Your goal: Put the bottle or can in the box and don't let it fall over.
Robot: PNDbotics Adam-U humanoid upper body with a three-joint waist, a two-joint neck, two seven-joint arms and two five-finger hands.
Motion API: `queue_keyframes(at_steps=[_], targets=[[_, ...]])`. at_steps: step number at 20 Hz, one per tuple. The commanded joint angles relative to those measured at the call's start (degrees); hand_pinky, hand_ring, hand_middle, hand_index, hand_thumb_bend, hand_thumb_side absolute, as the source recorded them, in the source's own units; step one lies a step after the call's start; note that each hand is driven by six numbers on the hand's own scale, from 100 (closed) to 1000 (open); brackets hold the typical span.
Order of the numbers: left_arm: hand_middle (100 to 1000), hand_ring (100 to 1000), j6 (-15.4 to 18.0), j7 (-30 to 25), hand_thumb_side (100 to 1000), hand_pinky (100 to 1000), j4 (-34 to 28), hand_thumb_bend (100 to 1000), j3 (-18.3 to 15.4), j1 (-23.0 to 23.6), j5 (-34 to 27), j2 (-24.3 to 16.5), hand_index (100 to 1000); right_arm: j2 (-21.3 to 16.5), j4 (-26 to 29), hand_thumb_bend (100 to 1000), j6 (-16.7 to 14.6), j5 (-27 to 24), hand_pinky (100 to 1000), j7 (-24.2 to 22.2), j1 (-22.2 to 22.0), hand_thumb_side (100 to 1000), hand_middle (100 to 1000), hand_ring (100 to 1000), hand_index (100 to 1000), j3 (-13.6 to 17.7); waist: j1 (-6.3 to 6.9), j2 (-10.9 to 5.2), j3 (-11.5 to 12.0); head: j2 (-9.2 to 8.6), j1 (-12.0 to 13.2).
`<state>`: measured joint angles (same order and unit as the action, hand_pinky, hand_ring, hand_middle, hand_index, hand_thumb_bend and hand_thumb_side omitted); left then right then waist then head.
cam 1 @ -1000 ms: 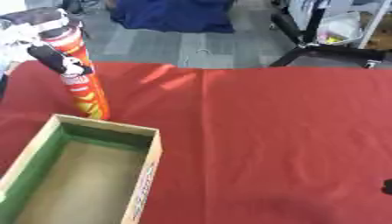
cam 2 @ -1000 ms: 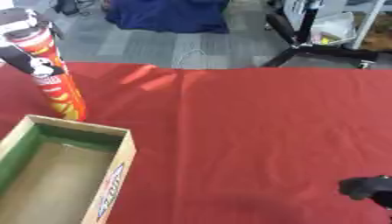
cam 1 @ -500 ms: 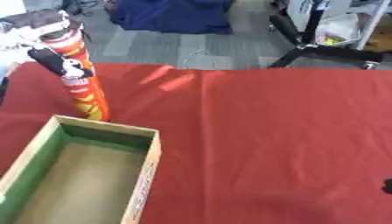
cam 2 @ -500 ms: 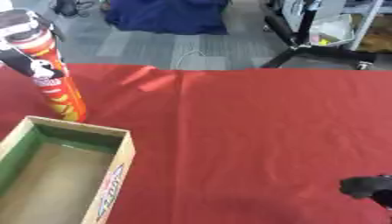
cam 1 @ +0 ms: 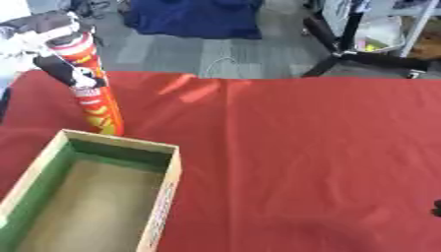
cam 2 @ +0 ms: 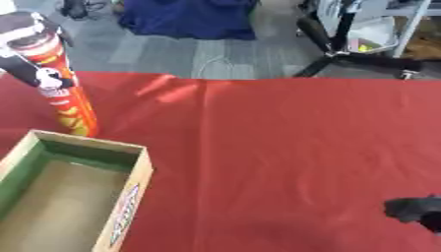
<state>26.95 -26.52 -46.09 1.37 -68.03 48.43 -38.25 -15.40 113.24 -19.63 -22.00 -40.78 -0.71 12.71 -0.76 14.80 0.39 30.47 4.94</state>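
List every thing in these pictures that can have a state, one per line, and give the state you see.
Chip can: upright on the red cloth, just behind the box, not yet inside.
Box: open-topped, empty.
Left hand: fingers curled round the can's upper part.
Right hand: only a dark part shows at the lower right edge; fingers unclear.

Table is covered by a red cloth (cam 1: pixel 327 147), creased in places. Grey floor (cam 1: pixel 189 49) is seen beyond the far edge; a dark blue fabric heap (cam 1: pixel 194 17) and a black stand base (cam 2: pixel 349 54) are set on it
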Motion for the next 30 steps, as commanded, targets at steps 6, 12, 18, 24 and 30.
queue_keyframes(at_steps=[6,12,18,24,30], targets=[[185,100,-0.9,1.1,100,100,-0.1,441,1.3,0.1,-3.3,0.2,100,-2.0,1.4,100,0.3,-1.4,778,0.4,-0.3,470,628,793,798,0.6,-0.18,-1.85,0.1,0.58,0.4],[181,100,-1.4,0.1,100,100,-0.8,461,1.5,-1.0,-5.0,-0.2,100,-2.4,1.4,100,0.6,-1.8,778,0.5,-0.6,470,628,793,798,0.6,-0.06,-2.56,0.4,1.08,0.2],[177,100,-2.0,-0.5,100,100,-1.9,482,1.6,-2.3,-6.6,-0.5,100,-2.7,1.4,100,1.0,-2.1,777,0.6,-0.9,470,627,793,798,0.7,0.19,-3.27,1.0,1.64,-0.1],[172,100,-2.6,-0.5,100,100,-3.9,505,1.8,-2.7,-8.6,-1.1,100,-3.1,1.4,100,1.1,-2.6,777,0.8,-1.2,470,627,792,797,0.7,0.34,-3.90,1.2,2.33,-0.7],[167,100,-3.3,-1.8,100,100,-6.8,464,2.4,-3.0,-12.4,-1.9,100,-3.5,1.4,100,1.2,-3.3,777,1.1,-1.5,470,627,792,796,0.8,0.45,-4.68,1.7,2.96,-1.2]])
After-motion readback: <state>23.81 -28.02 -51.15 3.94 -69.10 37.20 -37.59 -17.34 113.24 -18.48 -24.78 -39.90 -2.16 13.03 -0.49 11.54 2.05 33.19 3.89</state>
